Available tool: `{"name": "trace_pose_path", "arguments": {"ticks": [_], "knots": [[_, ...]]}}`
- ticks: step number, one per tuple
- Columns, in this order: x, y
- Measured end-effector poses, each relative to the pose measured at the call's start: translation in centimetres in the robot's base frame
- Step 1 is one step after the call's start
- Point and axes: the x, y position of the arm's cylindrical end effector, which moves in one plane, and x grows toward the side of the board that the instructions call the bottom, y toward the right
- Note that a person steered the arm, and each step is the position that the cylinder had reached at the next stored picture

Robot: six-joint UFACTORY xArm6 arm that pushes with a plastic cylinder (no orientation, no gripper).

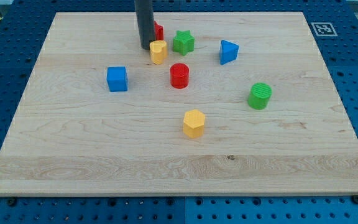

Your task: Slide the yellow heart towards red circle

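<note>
Our tool: we have no pincer here, only a straight dark rod, so there is nothing to spread or pinch. My tip [146,48] sits on the pale wooden surface [73,155] near the view's top.

Yellow heart: the small yellow heart block [158,51] is just to the view's right of my tip. They look like they touch, but we cannot be sure.

Red circle: the round red circle block [179,75] is below my tip and to the view's right, a little past the heart.

Gap left: the heart and the red circle are near but still apart. We think the job is begun, not done.

What is left: we think a short push down and to the view's right.

Others near: a red block [159,30] peeks out behind the rod, shape unclear. A green star block [183,42] sits right of the heart.

Farther off: a blue triangle block [229,51], a green round block [260,96], a yellow six-sided block [194,123] and a blue cube [117,79] are well away from my tip.
</note>
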Motion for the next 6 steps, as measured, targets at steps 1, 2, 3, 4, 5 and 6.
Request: {"name": "trace_pose_path", "arguments": {"ticks": [1, 2, 3, 4, 5, 6], "knots": [[0.0, 0.4], [0.0, 1.5], [0.0, 2.9], [0.4, 4.5], [2.4, 5.8], [2.6, 5.8]]}}
